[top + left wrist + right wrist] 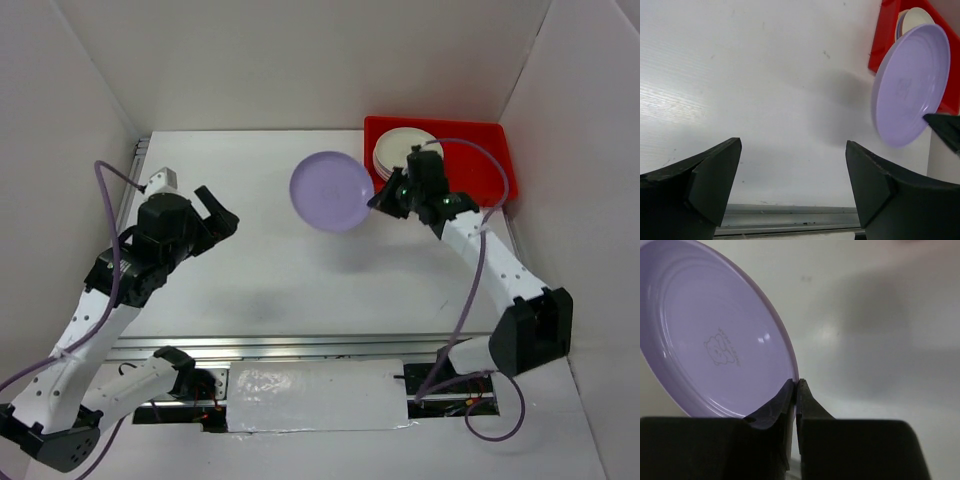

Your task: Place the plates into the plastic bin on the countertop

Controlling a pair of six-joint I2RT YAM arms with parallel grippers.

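A purple plate (pixel 331 191) hangs in the air above the white countertop (pixel 260 270), just left of the red plastic bin (pixel 480 140). My right gripper (pixel 384 199) is shut on the plate's right rim. In the right wrist view the jaws pinch the rim (pixel 795 382) and the plate's upper face shows. A stack of plates (pixel 398 149) with a cream one on top lies in the bin's left half. My left gripper (pixel 218 212) is open and empty at the left; its view shows the purple plate (pixel 910 85) and the bin (pixel 885 35).
White walls close in the countertop on the left, back and right. A metal rail (pixel 300 347) runs along the near edge. The bin's right half (pixel 480 165) holds no plates.
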